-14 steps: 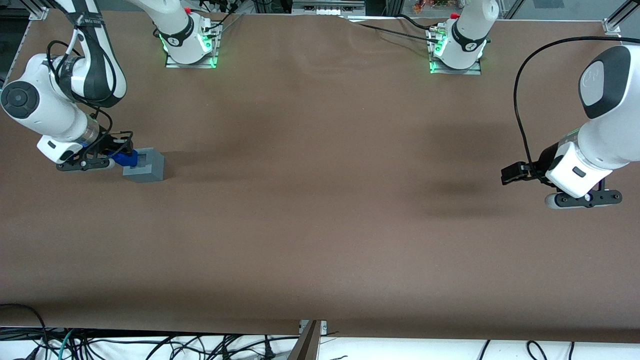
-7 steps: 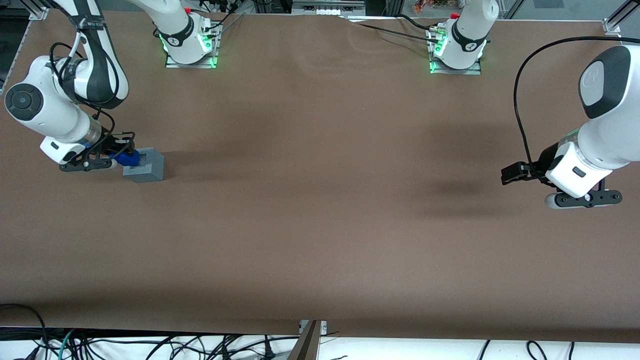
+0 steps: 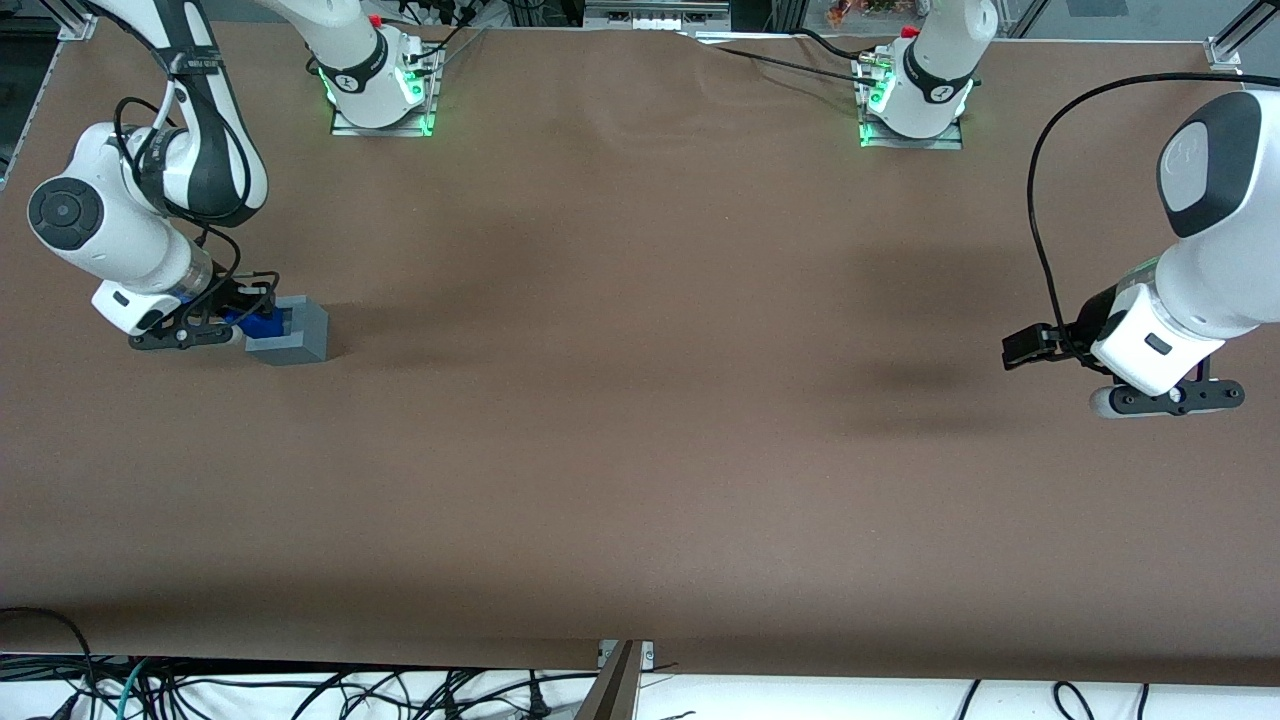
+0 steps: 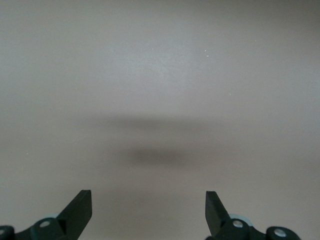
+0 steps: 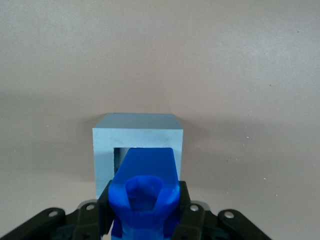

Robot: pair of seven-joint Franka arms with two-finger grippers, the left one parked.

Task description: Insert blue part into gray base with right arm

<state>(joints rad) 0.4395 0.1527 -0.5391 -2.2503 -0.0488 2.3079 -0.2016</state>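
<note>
**Blue part held over the gray base's recess**

No brand name, label or writing could be read on any item; the only marks were small dark round emblems on the two arm pedestals in the front view, too small to make out.

The right arm (image 3: pixel 130 220) reached down at the left edge of the front view, toward the working arm's end of the table (image 3: pixel 640 420). Its gripper (image 3: pixel 240 318) was clenched on the blue part (image 3: pixel 262 322), with the two black fingers (image 5: pixel 189 214) pressed against the part's flanks in the right wrist view. The fingers were only as far apart as the part was wide. The blue part's bumpy, hollowed end sat between the fingers, and its flat tapered body pointed ahead to the gray base.

The gray base (image 3: pixel 297 335) stood on the brown table, just beside the gripper. In the right wrist view the gray base (image 5: pixel 138 145) showed its square recess, and the blue part (image 5: pixel 145 192) overlapped the opening, its leading end covering much of it. Whether the part was touching the base's walls could not be told. In the front view the blue part lay over the base's top edge on the gripper's side.
</note>
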